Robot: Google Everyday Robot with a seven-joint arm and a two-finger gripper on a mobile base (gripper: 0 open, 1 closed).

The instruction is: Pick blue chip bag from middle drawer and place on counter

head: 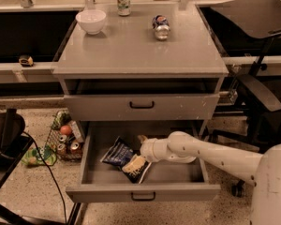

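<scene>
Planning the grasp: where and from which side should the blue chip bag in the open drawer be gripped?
From above, probably: the crumpled dark blue foil chip bag lies flat in the shallow grey drawer. Pinch a fold near its middle; the gripper is over its front end.

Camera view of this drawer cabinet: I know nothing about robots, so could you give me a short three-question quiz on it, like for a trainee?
1. True or false: the blue chip bag lies on the counter.
2. Where is the gripper? A) raised above the counter; B) inside the open middle drawer, right at the bag; C) out of sight.
3. Which thing on the counter lies on its side?

Key: 1 false, the bag is in the drawer. 2 B. 3 the soda can.
</scene>
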